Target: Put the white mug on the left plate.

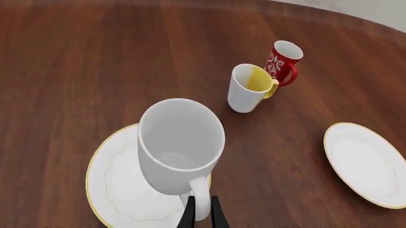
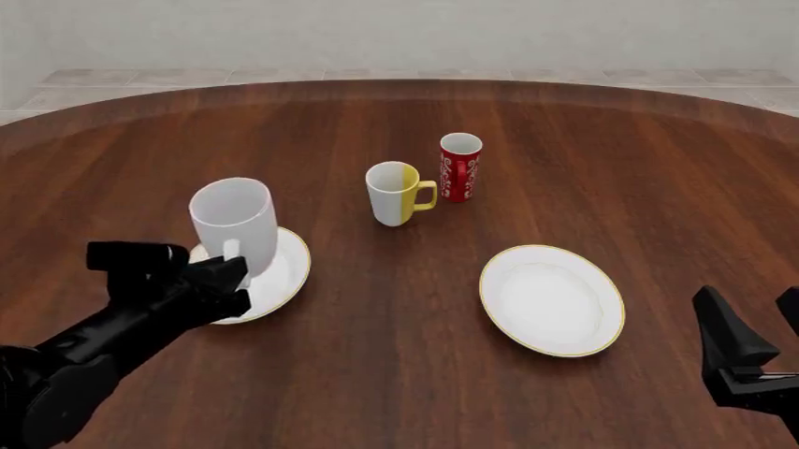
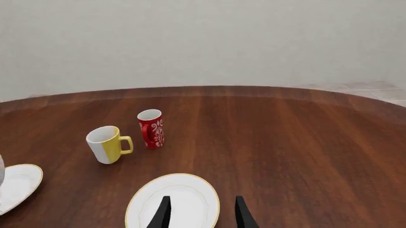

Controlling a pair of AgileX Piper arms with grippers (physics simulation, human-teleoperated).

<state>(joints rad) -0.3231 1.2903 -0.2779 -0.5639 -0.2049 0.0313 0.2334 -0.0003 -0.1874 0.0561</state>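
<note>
Left tool [image 1: 201, 214] clamped on handle of white mug [image 2: 234, 218], held upright over left plate [image 2: 283, 278] at counter's 9 o'clock, apparently not yet resting; lowering and release remain; right tool [image 3: 199, 213] apart, idle.

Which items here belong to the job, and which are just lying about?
In the job: tall plain white mug, held by its handle in the left gripper; gold-rimmed white left plate.
Lying about: white-and-yellow mug; slim red patterned cup; right gold-rimmed plate.
</note>
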